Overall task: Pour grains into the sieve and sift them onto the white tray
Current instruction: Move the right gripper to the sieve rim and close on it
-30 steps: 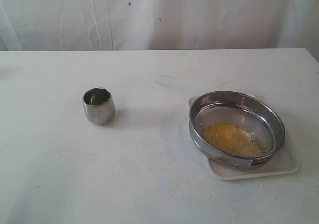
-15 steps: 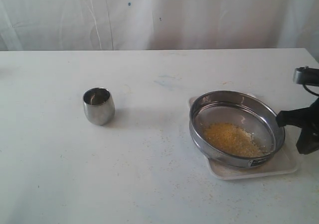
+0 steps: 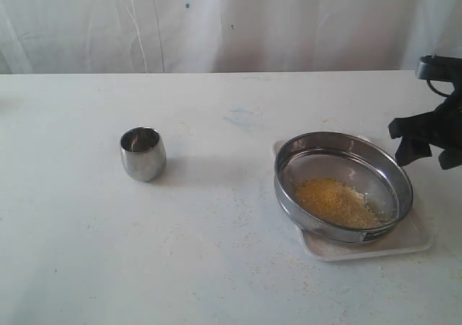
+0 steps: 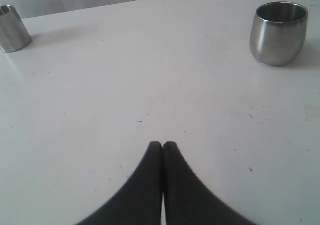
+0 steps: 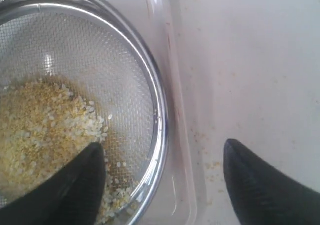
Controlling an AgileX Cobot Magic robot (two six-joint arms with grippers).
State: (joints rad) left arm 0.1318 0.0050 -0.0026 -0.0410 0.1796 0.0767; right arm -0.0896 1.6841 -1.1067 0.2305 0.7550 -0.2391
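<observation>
Both fingers [image 5: 75,185] of my right gripper [image 5: 162,147] are spread wide, holding nothing, astride the rim of the sieve [image 5: 159,105] — it sits on the white tray [image 3: 408,242], the grains [image 5: 45,125] heaped on its mesh — while my left gripper [image 4: 163,144] is pinched closed, empty, over the table [image 4: 150,75] near a steel cup [image 4: 278,32].

The black right end effector [image 3: 422,139], absent a second ago, has come in from the right edge. In the last half second it has risen and now hangs, jaws spread, above the right rim of the wide round steel-rimmed sieve [image 3: 289,188].

Left pincer [image 4: 163,145] closed; right pincer [image 5: 163,146] agape
</observation>
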